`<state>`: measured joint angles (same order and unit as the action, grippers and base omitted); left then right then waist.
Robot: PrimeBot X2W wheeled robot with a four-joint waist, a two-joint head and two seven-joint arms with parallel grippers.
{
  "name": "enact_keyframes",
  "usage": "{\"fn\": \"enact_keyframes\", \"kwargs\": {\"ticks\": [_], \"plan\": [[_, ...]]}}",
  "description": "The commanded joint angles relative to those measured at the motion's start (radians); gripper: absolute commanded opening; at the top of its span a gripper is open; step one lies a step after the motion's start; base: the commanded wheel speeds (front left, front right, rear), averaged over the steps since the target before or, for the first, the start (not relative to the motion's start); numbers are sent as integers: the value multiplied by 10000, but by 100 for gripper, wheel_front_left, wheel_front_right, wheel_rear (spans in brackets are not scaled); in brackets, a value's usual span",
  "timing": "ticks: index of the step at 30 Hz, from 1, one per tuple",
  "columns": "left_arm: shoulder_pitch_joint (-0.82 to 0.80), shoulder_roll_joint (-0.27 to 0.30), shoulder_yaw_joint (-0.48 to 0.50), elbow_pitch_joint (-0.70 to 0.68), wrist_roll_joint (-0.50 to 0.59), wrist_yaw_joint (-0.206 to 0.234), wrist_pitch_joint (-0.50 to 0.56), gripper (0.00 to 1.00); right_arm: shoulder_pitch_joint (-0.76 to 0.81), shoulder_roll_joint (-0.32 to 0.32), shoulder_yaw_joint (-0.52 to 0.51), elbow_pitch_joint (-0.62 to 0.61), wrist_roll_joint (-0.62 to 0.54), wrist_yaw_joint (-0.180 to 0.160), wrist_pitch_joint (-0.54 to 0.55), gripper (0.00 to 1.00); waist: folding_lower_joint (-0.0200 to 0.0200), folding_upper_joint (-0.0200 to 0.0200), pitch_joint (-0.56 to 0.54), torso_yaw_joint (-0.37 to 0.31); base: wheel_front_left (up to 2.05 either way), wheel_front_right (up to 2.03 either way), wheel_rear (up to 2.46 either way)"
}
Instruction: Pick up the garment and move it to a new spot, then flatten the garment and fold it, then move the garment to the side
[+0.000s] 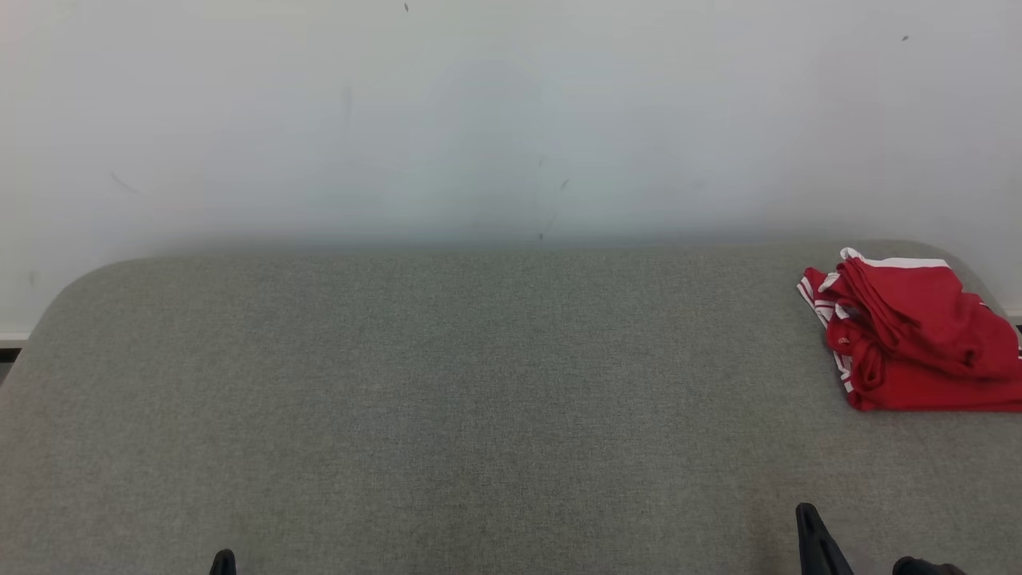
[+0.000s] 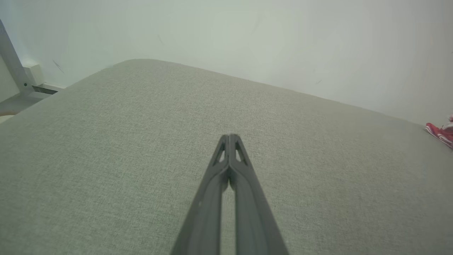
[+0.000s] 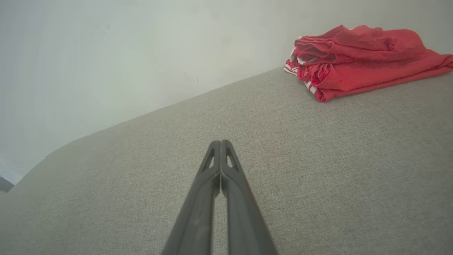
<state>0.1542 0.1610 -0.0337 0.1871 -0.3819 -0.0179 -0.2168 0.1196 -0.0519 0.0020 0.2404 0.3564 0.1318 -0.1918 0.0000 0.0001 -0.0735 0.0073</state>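
Head view: grey fabric-covered counter point(image 1: 479, 399) with rounded far corners, set against a pale wall point(image 1: 479, 120). Red garment point(image 1: 918, 335) with white stripes lying in a loosely folded, rumpled stack at the far right corner of the counter, cut off by the right edge of the frame. Left tool point(image 1: 223, 561) seen as a dark tip at the bottom edge, lower left, well apart from the garment. Right tool point(image 1: 810, 531) rising from the bottom edge at lower right, pointing up the frame, nearer the garment but clear of it. Left wrist view: left tool point(image 2: 230, 136) closed, fingers pressed together at the tips, nothing between them, held low over bare counter point(image 2: 106, 159) and angled toward the wall; red edge of the garment point(image 2: 440, 132) at far right; pale post point(image 2: 12, 67) at far left. Right wrist view: right tool point(image 3: 221, 142) likewise closed and empty, tips together, low over the counter point(image 3: 318, 159); garment point(image 3: 361, 60) at upper right, resting on the counter by the wall, apart from the tips.
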Motion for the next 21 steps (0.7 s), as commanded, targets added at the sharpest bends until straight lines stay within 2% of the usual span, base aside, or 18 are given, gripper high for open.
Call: {"fn": "enact_keyframes", "kwargs": {"ticks": [1, 21], "plan": [[-357, 1, -4, -100, -493, -41, 57, 0, -324, -63, -123, -190, 501, -2, 127, 0, 0, -1, 11, -1, 0, 0, 0], [-971, -292, -121, 18, -3692, -339, 533, 0, -713, -141, -781, -272, 3803, -5, 1193, 0, 0, -1, 144, -14, 0, 0, 0]]}}
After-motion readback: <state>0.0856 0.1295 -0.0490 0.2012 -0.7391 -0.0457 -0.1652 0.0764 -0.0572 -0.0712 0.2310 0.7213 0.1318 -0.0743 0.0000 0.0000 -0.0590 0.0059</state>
